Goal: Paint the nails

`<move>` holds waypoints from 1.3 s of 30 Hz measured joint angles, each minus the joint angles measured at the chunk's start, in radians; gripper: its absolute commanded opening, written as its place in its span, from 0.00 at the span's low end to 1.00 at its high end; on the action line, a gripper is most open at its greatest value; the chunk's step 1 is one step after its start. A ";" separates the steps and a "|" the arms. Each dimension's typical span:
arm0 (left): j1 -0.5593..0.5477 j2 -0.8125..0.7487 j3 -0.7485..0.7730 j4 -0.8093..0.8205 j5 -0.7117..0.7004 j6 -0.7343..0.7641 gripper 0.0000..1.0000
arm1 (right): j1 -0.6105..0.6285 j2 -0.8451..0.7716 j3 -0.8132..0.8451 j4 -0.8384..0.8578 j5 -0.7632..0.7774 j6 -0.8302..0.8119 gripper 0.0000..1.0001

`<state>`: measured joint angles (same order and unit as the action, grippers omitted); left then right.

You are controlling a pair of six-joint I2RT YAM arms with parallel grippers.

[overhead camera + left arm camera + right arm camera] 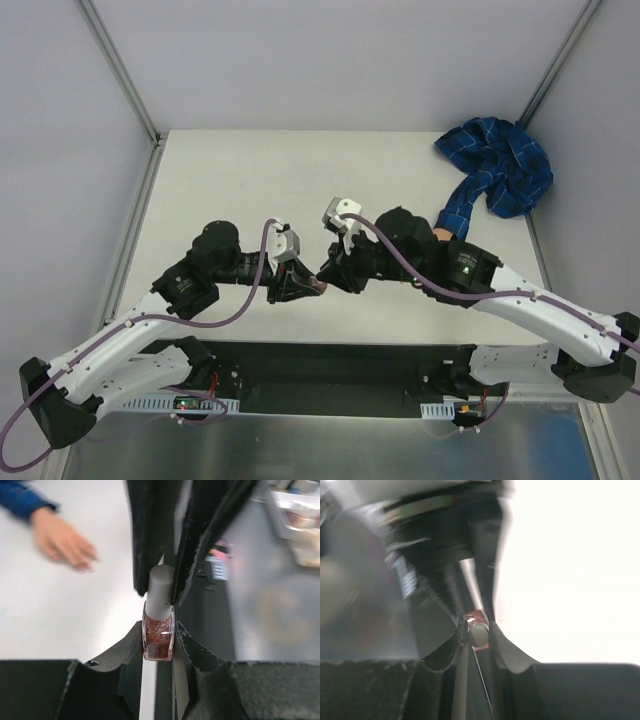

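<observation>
Noted left gripper [159, 631] clamped hard on the glass body of a small bottle [158, 642] of glittery red polish, raised over the 6 o'clock part of the white table [240, 180]. Noted right gripper [477, 630] pinched narrow onto the pale cap [161, 590], coming in from 12 o'clock in the left wrist view, in contact on both sides. Read as a 2-arm hold: 1 to fix the bottle, 1 to twist the cap free, presumably with a brush under it. No brush seen.

Located fake hand [65, 540] at 10 o'clock in the left wrist view, lying on the table with fingers spread, well apart from the bottle. Too blurred to pick out the nails [89, 559] themselves or any polish on them. Mostly hidden behind the right arm in the top view, with only the blue plaid sleeve [497, 170] plain, bunched at 2 o'clock.

Judged stage: opening the bottle, no painting begun as far as can be told. Suspected risks: cap slipping between the pads, or bottle tipping and spilling once loose.
</observation>
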<state>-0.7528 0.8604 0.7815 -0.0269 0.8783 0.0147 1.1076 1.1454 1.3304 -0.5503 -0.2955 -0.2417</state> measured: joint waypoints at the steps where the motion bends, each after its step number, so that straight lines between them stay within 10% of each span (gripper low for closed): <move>1: 0.000 -0.020 -0.011 -0.006 -0.080 0.002 0.00 | 0.030 -0.005 -0.022 0.034 0.131 0.059 0.00; 10: 0.002 -0.120 -0.096 -0.040 -0.438 0.027 0.00 | 0.279 0.192 0.005 0.109 1.005 0.572 0.01; 15: 0.002 -0.100 -0.098 0.005 -0.430 0.029 0.00 | 0.291 0.208 0.041 0.074 1.065 0.554 0.40; 28: 0.008 0.042 -0.009 0.084 0.010 0.014 0.00 | 0.183 -0.101 0.018 -0.020 0.645 0.191 0.65; 39: 0.008 0.063 -0.007 0.210 0.290 -0.082 0.00 | 0.034 -0.160 -0.085 0.083 0.038 0.043 0.50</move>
<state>-0.7444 0.9230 0.7742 0.1833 1.1683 -0.0673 1.1419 0.9855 1.2453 -0.4671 -0.2577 -0.1989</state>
